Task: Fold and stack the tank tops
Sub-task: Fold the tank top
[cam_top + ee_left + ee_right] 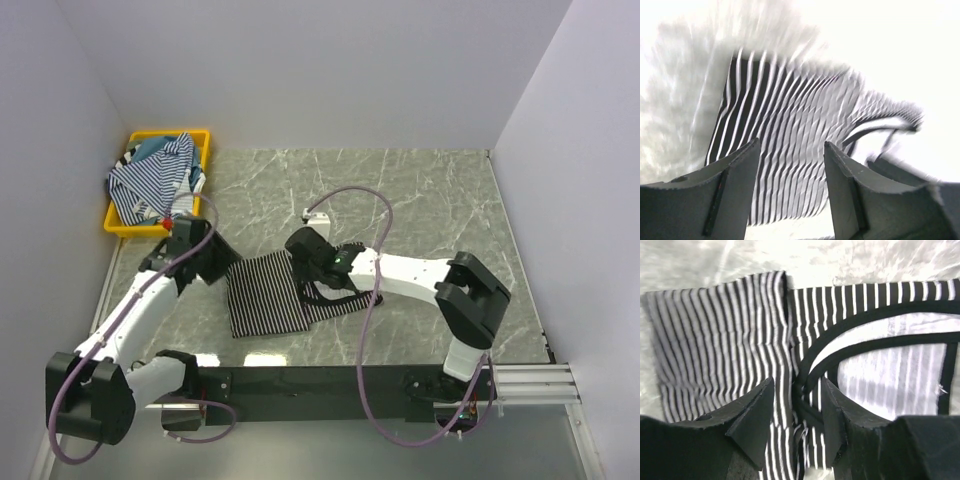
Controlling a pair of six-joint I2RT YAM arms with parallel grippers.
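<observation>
Top external: the striped top (268, 292) lies flat by the desk's (420, 200) near edge between both arms, handy for folding; more tops (150, 180) wait in the bin (128, 229). Left wrist: the left hand (791, 145) is released above it. Right wrist: the right hand (797, 382) straddles the neckline (865, 320); I cannot tell if it pinches.

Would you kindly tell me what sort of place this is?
Most likely a robotics lab test cell: plain white walls box in a marble-patterned tabletop, and two robot arms are bolted along a black rail at its near edge.
</observation>
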